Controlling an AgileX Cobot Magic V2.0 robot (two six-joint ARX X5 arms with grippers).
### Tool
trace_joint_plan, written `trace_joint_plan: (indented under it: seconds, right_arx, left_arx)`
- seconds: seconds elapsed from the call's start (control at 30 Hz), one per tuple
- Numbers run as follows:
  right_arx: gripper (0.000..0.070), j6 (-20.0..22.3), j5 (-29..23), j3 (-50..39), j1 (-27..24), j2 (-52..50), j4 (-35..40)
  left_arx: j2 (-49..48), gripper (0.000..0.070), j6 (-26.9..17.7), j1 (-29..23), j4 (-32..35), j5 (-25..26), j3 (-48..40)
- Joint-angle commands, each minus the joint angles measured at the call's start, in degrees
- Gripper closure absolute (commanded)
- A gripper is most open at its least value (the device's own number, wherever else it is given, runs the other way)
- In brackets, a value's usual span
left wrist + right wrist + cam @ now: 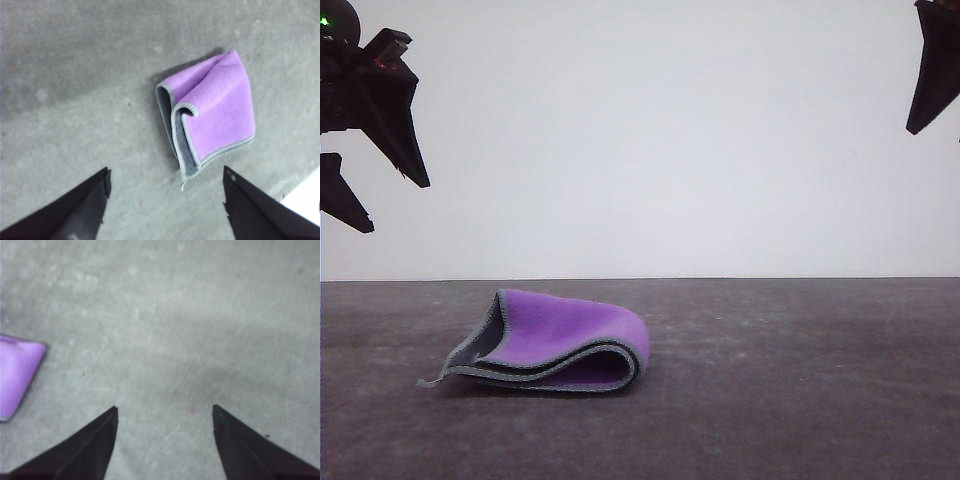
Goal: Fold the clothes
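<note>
One small purple cloth (555,340) lies doubled over on the dark grey table (800,400), left of centre in the front view, its rounded fold at 3 o'clock and its loose stitched corners trailing toward 8 o'clock. The top layer bulges rather than lying flat, and the dark grey underside shows along the open edge. From the left wrist view the cloth (215,112) sits at about 1 o'clock, well ahead of the left gripper (165,200), whose fingers stand wide apart and hold nothing. The right gripper (165,440) is likewise spread and empty above bare table, with the cloth's edge (15,375) at 9 o'clock. Both arms hang high, well apart from the fabric. The fold appears largely made; finishing it well likely calls for pressing the puffed layer down and squaring the loose corners so the edges align.
</note>
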State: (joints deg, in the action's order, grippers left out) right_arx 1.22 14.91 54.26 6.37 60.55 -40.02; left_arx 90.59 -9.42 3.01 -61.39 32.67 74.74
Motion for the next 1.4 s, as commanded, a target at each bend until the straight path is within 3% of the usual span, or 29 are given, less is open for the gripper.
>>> trace_joint_plan:
  seconds: [0.0,0.03,0.07,0.13,0.67,0.77,0.83,0.9,1.07,1.23,1.37]
  right_arx:
    - [0.0635,1.3,0.1,0.5,0.1,0.4,0.3]
    - [0.0698,1.6,0.0,0.5,0.1,0.4,0.4]
    - [0.0692,1.8,0.0,0.5,0.1,0.4,0.5]
    - [0.0691,1.9,0.0,0.5,0.1,0.4,0.6]
    - [0.0691,0.7,0.1,0.5,0.1,0.4,1.0]
    - [0.0691,0.7,0.1,0.5,0.1,0.4,1.0]
    - [0.0691,0.7,0.1,0.5,0.1,0.4,1.0]
    - [0.0691,0.7,0.0,0.5,0.1,0.4,1.0]
    - [0.0691,0.7,0.1,0.5,0.1,0.4,1.0]
    - [0.0691,0.7,0.1,0.5,0.1,0.4,1.0]
    - [0.0691,0.7,0.1,0.5,0.1,0.4,1.0]
  left_arx:
    - [0.7,0.0510,-0.4,0.0,-0.6,-0.1,1.0]
    - [0.7,0.0621,-0.7,0.0,-0.7,-0.1,1.0]
    - [0.7,0.0668,-0.9,0.0,-0.7,-0.1,1.0]
    - [0.7,0.0692,-0.9,0.0,-0.6,-0.1,1.0]
    - [0.7,0.0684,0.7,0.0,-0.3,0.0,1.0]
    - [0.5,0.0678,-1.0,-0.2,1.6,-0.3,1.1]
    - [-0.4,0.0678,-2.5,-0.3,3.4,-1.1,1.0]
    - [-2.4,0.0678,-0.9,-0.4,4.0,-3.6,0.7]
    - [-12.4,0.0678,5.2,-0.6,16.1,-11.8,-7.1]
    - [-28.2,0.0678,8.7,-0.6,31.7,-16.3,-22.8]
    - [-41.5,0.0678,10.5,-0.8,39.7,-20.9,-36.1]
